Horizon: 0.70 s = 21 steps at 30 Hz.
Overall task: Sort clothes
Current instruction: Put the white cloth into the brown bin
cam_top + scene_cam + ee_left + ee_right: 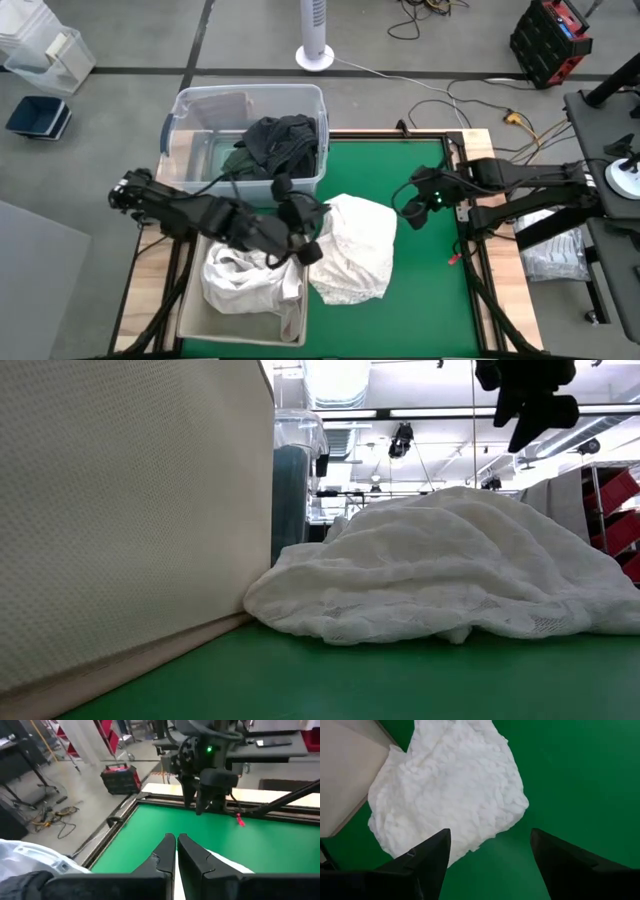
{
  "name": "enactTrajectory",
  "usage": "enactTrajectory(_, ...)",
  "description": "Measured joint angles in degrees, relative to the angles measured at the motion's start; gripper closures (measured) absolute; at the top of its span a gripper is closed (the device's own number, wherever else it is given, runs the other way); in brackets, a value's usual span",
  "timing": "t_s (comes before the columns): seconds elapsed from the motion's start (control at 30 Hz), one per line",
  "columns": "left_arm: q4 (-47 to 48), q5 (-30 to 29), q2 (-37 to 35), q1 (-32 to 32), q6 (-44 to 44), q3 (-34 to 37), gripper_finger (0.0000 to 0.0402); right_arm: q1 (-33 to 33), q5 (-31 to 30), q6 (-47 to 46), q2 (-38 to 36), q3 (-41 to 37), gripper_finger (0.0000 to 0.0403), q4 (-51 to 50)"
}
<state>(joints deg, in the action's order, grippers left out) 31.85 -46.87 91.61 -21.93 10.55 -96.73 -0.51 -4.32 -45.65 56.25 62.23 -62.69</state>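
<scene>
A white garment [355,250] lies bunched on the green mat [420,290], its left edge against the beige bin's wall [130,510]. It also shows in the right wrist view, white garment [450,785]. More white clothes [245,280] lie in the beige bin [195,325]. Dark clothes [280,145] are piled in the clear tub [190,110]. My left gripper [312,252] hovers shut and empty above the bin's right edge and the garment's left side. My right gripper [490,845] stands open above the mat, just right of the garment.
The tub stands at the mat's far left and the bin at its near left. Bare green mat lies to the right of the garment. A black frame [478,140] borders the mat. A small red object [241,820] lies by the right edge.
</scene>
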Motion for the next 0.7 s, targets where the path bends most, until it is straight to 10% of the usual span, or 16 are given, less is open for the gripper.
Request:
enactTrajectory(0.37, -5.1, 7.2, 8.0, 2.7, 8.5, -3.2, 0.0387, 0.0, 0.0, 0.5, -1.1, -3.3, 0.0137, 0.3)
enactTrajectory(0.7, 23.0, 7.1, 24.0, 3.0, 31.2, -28.8, 0.0294, 0.0, -2.2, 1.8, -4.4, -4.0, 0.0127, -0.3)
